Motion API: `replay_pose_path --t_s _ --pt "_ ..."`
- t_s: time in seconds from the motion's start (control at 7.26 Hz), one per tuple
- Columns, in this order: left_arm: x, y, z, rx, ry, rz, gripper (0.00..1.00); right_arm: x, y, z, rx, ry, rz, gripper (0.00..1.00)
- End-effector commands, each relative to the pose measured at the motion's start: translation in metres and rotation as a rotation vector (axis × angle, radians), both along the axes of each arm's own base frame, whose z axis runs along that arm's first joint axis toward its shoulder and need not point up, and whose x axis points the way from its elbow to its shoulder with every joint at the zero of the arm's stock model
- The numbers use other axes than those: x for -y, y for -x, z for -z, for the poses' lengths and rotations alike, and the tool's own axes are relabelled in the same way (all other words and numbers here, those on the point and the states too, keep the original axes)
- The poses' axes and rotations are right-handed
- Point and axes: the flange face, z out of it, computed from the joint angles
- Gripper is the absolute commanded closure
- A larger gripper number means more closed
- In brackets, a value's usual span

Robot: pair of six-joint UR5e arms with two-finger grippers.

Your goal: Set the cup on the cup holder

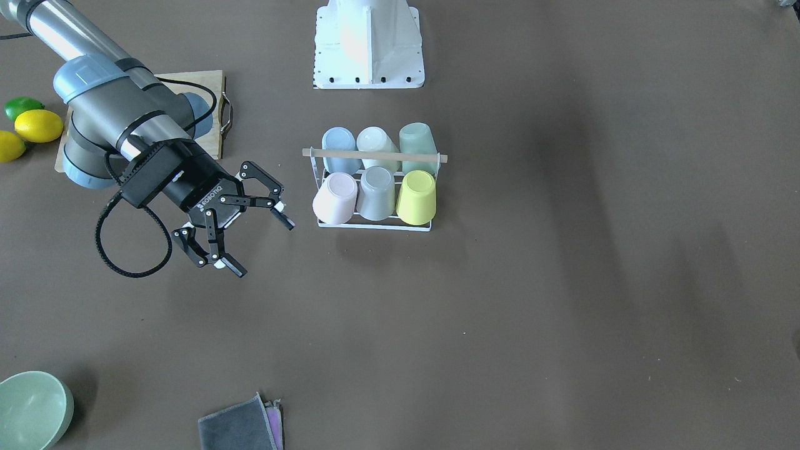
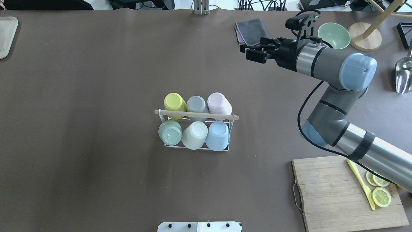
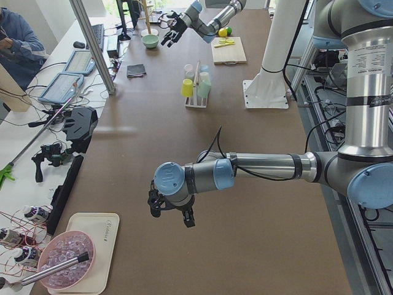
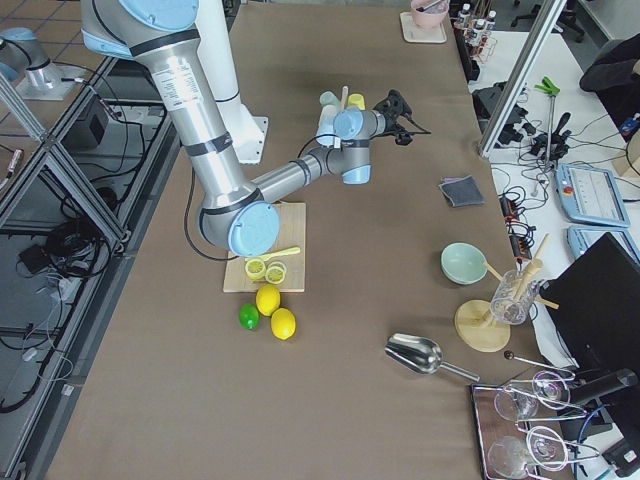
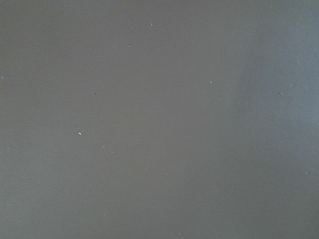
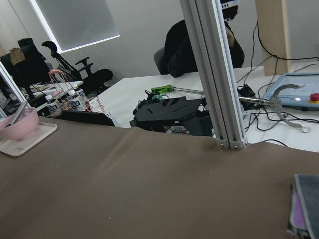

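Observation:
The cup holder (image 1: 375,155), a white wire rack with a wooden rod handle, stands mid-table and also shows in the overhead view (image 2: 196,114). Several upturned cups sit on its prongs: blue (image 1: 340,149), white (image 1: 375,144), green (image 1: 417,141), pink (image 1: 335,199), grey (image 1: 377,194) and yellow (image 1: 417,197). My right gripper (image 1: 263,247) is open and empty, hovering beside the rack on its pink-cup side; it also shows in the overhead view (image 2: 250,53). My left gripper (image 3: 172,216) shows only in the exterior left view, far from the rack; it is open.
A cutting board (image 2: 334,193) with lemon slices and a yellow knife lies by the right arm. A green bowl (image 2: 333,34), a folded grey cloth (image 2: 251,30), a metal scoop (image 2: 404,75) and a wooden stand (image 2: 363,40) sit at the far right. Lemons (image 1: 37,125) lie beside the board.

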Motion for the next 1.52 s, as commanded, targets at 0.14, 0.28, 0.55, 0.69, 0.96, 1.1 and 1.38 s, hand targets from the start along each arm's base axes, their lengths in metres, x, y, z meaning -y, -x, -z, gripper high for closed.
replay_pose_path --t_s 0.14,0.28,0.55,0.69,0.96,1.1,1.38 --pt "0.000 0.000 -0.001 -0.001 0.002 -0.001 0.02 0.000 -0.079 -0.046 -0.198 0.404 0.073 0.00" --pt "0.000 0.000 -0.001 -0.001 0.002 -0.001 0.02 0.017 -0.115 -0.059 -0.237 0.536 0.118 0.00" --pt "0.000 0.000 -0.001 -0.001 0.003 0.000 0.02 0.016 -0.148 -0.103 -0.327 0.692 0.179 0.00" --pt "0.000 0.000 -0.001 -0.001 0.002 -0.001 0.02 -0.001 -0.160 -0.133 -0.362 0.739 0.178 0.00" --pt "0.000 0.000 -0.001 -0.002 0.002 0.000 0.02 -0.052 -0.206 -0.196 -0.526 0.733 0.239 0.00" --pt "0.000 0.000 -0.001 -0.002 0.002 0.000 0.02 -0.066 -0.235 -0.230 -0.571 0.724 0.271 0.00" --pt "0.000 0.000 -0.001 -0.002 0.002 0.000 0.02 -0.065 -0.320 -0.310 -0.571 0.730 0.337 0.00"
